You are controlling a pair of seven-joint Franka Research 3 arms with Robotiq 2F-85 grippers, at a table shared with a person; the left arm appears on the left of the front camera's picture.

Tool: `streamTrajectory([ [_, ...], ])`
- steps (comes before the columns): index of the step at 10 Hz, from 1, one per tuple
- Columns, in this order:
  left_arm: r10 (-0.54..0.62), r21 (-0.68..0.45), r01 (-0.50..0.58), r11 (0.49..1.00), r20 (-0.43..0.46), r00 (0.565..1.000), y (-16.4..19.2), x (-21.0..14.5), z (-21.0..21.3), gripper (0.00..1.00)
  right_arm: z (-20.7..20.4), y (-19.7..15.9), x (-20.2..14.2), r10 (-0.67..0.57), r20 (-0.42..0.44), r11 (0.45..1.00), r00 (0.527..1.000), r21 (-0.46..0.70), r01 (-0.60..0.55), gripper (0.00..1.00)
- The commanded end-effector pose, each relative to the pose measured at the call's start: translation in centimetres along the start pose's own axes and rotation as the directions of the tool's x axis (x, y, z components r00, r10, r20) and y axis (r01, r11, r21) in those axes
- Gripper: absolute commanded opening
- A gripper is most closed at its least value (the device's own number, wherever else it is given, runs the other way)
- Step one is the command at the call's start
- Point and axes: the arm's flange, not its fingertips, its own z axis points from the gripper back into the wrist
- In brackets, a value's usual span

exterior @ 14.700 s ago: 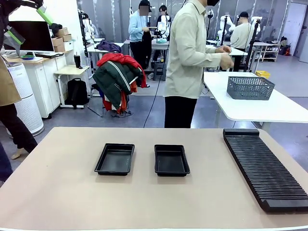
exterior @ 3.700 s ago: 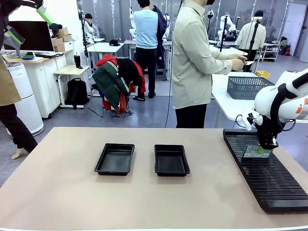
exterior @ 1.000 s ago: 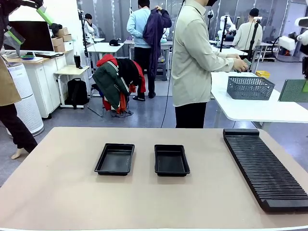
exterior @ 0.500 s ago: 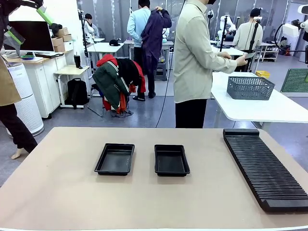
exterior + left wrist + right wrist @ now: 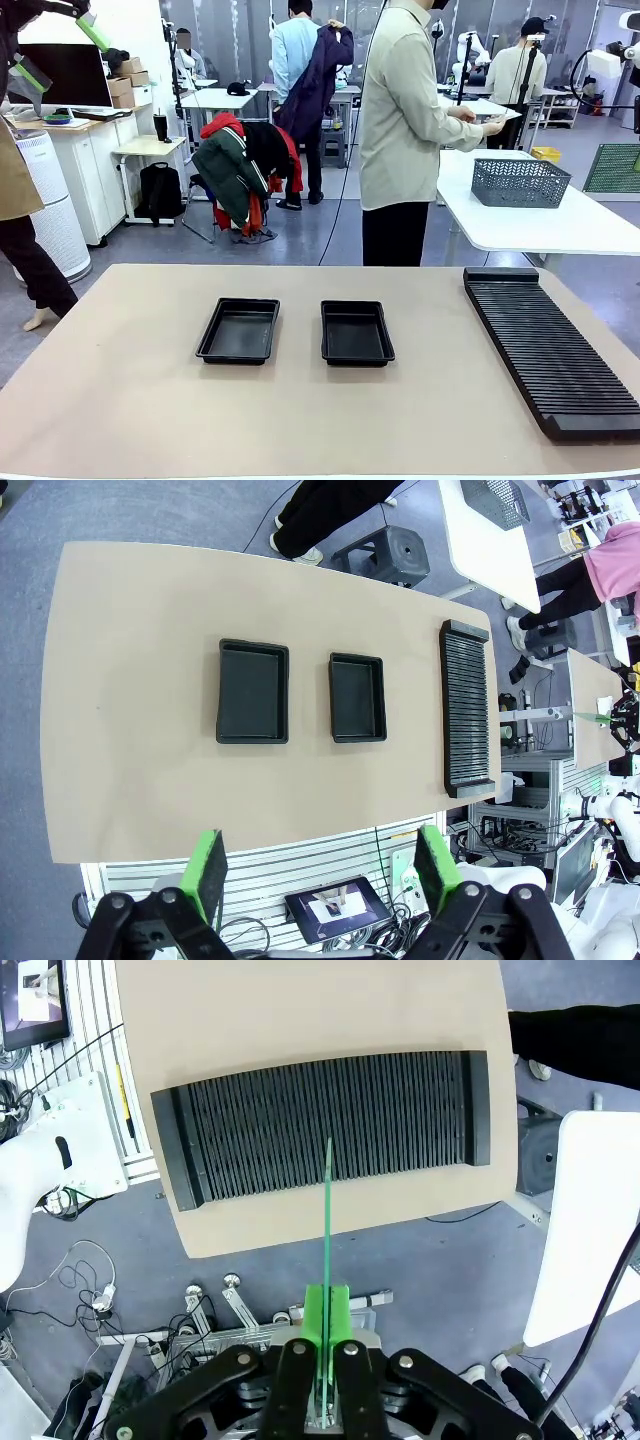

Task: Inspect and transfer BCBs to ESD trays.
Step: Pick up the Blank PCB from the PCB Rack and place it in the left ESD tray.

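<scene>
Two fingers of my right gripper (image 5: 326, 1310) were clenched on the near end of one BCB (image 5: 327, 1220). I saw the board edge-on, a thin green line rising straight from between the pads (image 5: 312, 1310); its long axis ran along the fingers and its free end pointed away from the wrist. Far below lay the black slotted rack (image 5: 330, 1130) at the end of the table (image 5: 300, 1010), its slots running the same way as the board's edge. My left gripper (image 5: 322, 868) hung high over the table, its jaws released and wide apart. Under it the two ESD trays (image 5: 253, 691) (image 5: 357, 697) lay side by side, well apart from the rack. Beyond the table a person (image 5: 400, 110) stood turned to a white table (image 5: 560, 225) with a grey basket (image 5: 519, 182).
</scene>
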Motion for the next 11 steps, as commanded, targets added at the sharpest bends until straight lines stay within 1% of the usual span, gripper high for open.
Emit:
streamTrajectory([
  [1,0.002,-0.004,-0.002,1.0,0.0,1.0,0.1,-0.1,-0.1,1.0,-0.3,0.3,0.0,-0.003,-0.004,1.0,1.0,0.003,0.003,0.03],
  [5,0.002,-0.004,-0.002,1.0,0.0,1.0,0.1,-0.1,-0.1,1.0,0.0,0.0,0.0,0.0,0.0,1.0,1.0,0.0,0.0,0.03],
  [6,0.002,-0.004,-0.002,1.0,0.0,1.0,0.1,-0.1,-0.1,1.0,-0.7,-0.1,0.9,-0.099,0.052,0.995,0.994,0.028,0.098,0.03],
  [7,0.002,-0.004,-0.002,1.0,0.0,1.0,0.1,-0.1,-0.1,1.0,-1.1,0.2,1.9,-0.195,0.084,0.98,0.977,0.05,0.191,0.03],
  [8,0.002,-0.004,-0.002,1.0,0.0,1.0,0.1,-0.1,-0.1,1.0,-1.7,0.7,2.8,-0.285,0.135,0.958,0.949,0.066,0.278,0.03],
  [9,0.002,-0.004,-0.002,1.0,0.0,1.0,0.1,-0.1,-0.1,1.0,-2.3,1.1,4.1,-0.398,0.172,0.917,0.901,0.113,0.384,0.03],
  [10,0.002,-0.004,-0.002,1.0,0.0,1.0,0.1,-0.1,-0.1,1.0,-3.0,1.6,5.3,-0.513,0.209,0.858,0.833,0.17,0.485,0.03],
  [11,0.002,-0.004,-0.002,1.0,0.0,1.0,0.1,-0.1,-0.1,1.0,-4.2,2.3,6.8,-0.603,0.212,0.795,0.769,0.236,0.559,0.03],
])
